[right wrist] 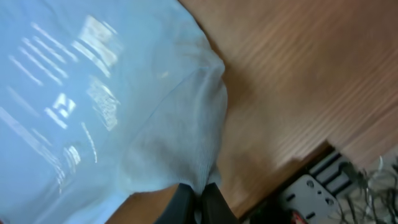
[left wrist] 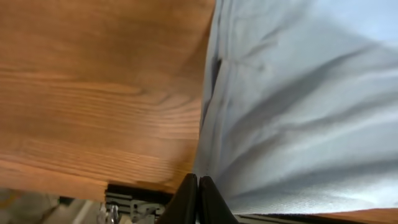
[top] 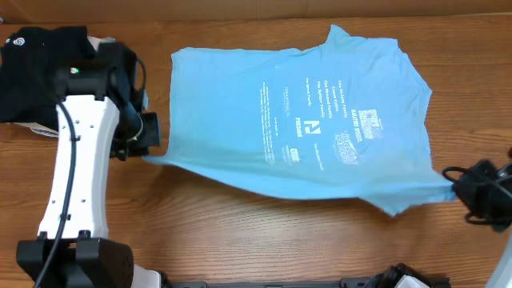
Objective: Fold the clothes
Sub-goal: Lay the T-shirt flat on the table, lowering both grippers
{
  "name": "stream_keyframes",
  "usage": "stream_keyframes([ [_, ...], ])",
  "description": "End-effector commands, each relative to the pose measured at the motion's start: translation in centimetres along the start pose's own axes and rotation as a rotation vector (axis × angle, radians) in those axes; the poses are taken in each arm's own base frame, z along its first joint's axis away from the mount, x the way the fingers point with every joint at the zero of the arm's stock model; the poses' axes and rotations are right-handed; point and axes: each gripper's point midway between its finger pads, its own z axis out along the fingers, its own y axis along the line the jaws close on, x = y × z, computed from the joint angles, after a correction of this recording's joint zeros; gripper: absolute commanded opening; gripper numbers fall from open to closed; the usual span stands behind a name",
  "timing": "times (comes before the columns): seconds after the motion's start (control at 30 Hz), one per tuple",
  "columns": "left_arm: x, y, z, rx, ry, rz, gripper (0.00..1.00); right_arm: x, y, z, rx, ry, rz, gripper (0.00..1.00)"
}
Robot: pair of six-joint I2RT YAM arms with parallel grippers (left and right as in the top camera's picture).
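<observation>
The light sky-blue T-shirt [top: 320, 120] is lying spread across the counter [top: 240, 240], its white lettering facing up and running sideways. Its near edge is stretching taut between the two pairs of fingers, with one corner pinched in the left fingers [left wrist: 186, 199] and the opposite corner in the right fingers [right wrist: 181, 202]. The cloth is fanning away from each pinch in long soft creases.

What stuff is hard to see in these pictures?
- Overhead: the T-shirt lettering is too small to read.
- Right wrist: the same lettering is blurred.
- Overhead: the black garment is cut off by the left edge.
- Left wrist: the left hand is cut by the bottom edge.
</observation>
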Motion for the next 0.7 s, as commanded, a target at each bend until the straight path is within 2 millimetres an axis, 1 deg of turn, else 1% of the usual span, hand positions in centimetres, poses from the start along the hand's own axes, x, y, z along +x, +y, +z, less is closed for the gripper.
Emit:
stream_keyframes([
  [0.0, 0.9, 0.7, 2.0, -0.036, 0.037, -0.068, 0.04, 0.9, -0.8, 2.0, 0.024, 0.050, 0.034, 0.04],
  [0.07, 1.1, 0.6, 3.3, -0.035, 0.055, -0.070, 0.04, 0.9, -0.3, 2.7, -0.008, 0.056, 0.034, 0.04],
  [0.17, 0.9, 0.5, 5.2, -0.036, 0.054, -0.089, 0.04, 0.2, -0.1, 3.3, -0.013, 0.048, 0.033, 0.04],
  [0.3, -0.6, 0.2, 7.4, -0.024, -0.005, -0.133, 0.04, -1.4, 0.3, 4.2, -0.019, 0.031, 0.029, 0.04],
  [0.4, -2.2, -0.1, 8.6, -0.006, -0.073, -0.148, 0.04, -3.5, 1.5, 4.9, -0.073, -0.016, 0.005, 0.04],
  [0.5, -4.3, -0.6, 9.0, 0.019, -0.161, -0.177, 0.04, -5.6, 3.0, 5.3, -0.142, -0.068, -0.028, 0.04],
  [0.6, -7.0, -1.1, 8.5, 0.051, -0.269, -0.194, 0.04, -7.4, 4.1, 6.1, -0.183, -0.105, -0.055, 0.04],
  [0.67, -8.1, -1.3, 8.1, 0.069, -0.317, -0.197, 0.04, -8.0, 4.9, 6.7, -0.195, -0.109, -0.077, 0.04],
])
